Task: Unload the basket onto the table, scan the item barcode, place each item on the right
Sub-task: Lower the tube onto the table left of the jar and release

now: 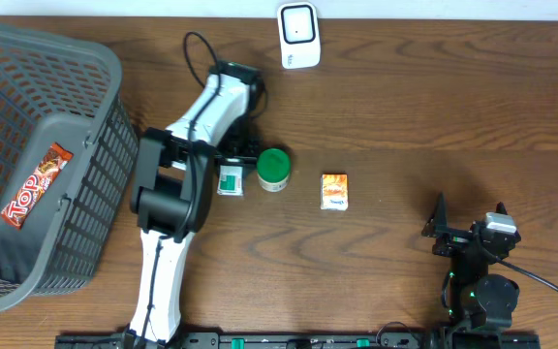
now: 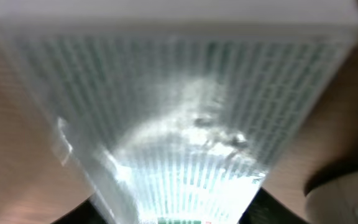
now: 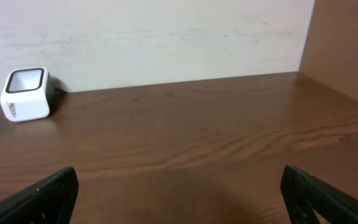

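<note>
Box (image 2: 179, 106) fills the left gripper's (image 1: 232, 165) view, hold unclear, well short of the scanner (image 1: 298, 36) it needs; right gripper (image 3: 179, 193) spread, idle.

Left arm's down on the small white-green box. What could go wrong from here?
1. The box lies close beside the green-lidded jar; lifting it could knock the jar over.
2. The left wrist view is just a blurred box face, so the grip can't be confirmed; the box might slip before reaching the scanner.
</note>
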### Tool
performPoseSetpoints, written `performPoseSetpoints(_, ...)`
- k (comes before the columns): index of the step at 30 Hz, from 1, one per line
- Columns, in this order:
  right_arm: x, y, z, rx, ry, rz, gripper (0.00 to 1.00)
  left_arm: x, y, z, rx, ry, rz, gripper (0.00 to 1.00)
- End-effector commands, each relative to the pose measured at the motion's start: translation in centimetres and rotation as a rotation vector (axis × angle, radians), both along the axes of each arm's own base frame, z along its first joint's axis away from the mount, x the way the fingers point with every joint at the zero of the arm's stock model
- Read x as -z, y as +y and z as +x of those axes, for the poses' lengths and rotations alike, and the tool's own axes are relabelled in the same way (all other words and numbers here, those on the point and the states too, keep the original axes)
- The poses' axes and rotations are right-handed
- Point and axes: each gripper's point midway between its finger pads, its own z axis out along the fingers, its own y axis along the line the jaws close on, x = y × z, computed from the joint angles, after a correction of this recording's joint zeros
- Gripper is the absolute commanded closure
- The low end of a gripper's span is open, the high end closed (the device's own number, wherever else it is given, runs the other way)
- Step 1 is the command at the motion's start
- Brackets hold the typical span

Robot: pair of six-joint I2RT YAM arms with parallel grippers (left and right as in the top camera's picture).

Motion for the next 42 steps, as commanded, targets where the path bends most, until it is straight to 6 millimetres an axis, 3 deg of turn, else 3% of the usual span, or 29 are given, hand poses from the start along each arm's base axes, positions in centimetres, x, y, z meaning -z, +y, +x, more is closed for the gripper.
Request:
performPoseSetpoints(1, 0.0, 0.3, 0.0, -0.013, 0.001, -0.011, 0.01, -1.5, -1.8, -0.9, 0.055, -0.008, -0.033, 0.36)
performPoseSetpoints(2, 0.0, 0.3, 0.0, -0.014, 0.001, -0.011, 0.01, -2.0, -2.1, -1.0, 0.062, -0.016, -0.037, 0.29)
performPoseSetpoints(4, 0.0, 0.3, 0.0, -0.013, 0.001, -0.011, 0.01, -3.6, -2.4, -0.9, 0.069, -0.052, -0.05, 0.06)
performPoseSetpoints(5, 0.0, 0.3, 0.0, -0.013, 0.001, -0.011, 0.01, -4.4, -2.4, -0.7, 0.07, -0.074, -0.057, 0.03)
performPoseSetpoints(12, 0.0, 0.3, 0.0, -0.013, 0.001, -0.011, 0.01, -11.5, 0.2, 1.1, 0.016, -0.28, -0.082, 0.02)
performPoseSetpoints(20, 0.0, 0.3, 0.0, -0.013, 0.001, -0.011, 0.01, -24.7, 5.1, 1.4, -0.078, -0.694, -0.173, 0.02)
performPoseSetpoints(25, 0.0, 0.3, 0.0, -0.013, 0.001, -0.011, 0.01, -34.1, 10.2, 0.3, -0.198, -1.047, -0.185, 0.02)
performPoseSetpoints(29, 0.0, 0.3, 0.0, -0.013, 0.001, -0.011, 0.01, -38.8, 15.7, -1.3, -0.341, -1.236, -0.121, 0.02)
performPoseSetpoints(31, 0.0, 0.3, 0.0, -0.013, 0.001, -0.011, 0.01, -39.4, 19.3, -2.4, -0.48, -1.269, -0.054, 0.02)
performPoseSetpoints(33, 0.0, 0.3, 0.0, -0.013, 0.001, -0.011, 0.01, -38.8, 22.7, -3.5, -0.614, -1.251, 0.002, 0.02)
performPoseSetpoints(37, 0.0, 0.3, 0.0, -0.013, 0.001, -0.011, 0.01, -34.7, 28.4, -5.8, -0.953, -1.098, 0.08, 0.02)
performPoseSetpoints(40, 0.0, 0.3, 0.0, -0.013, 0.001, -0.011, 0.01, -31.1, 31.6, -7.4, -1.202, -0.955, 0.144, 0.02)
performPoseSetpoints(42, 0.0, 0.3, 0.0, -0.013, 0.001, -0.011, 0.01, -29.3, 32.7, -7.3, -1.246, -0.888, 0.16, 0.01)
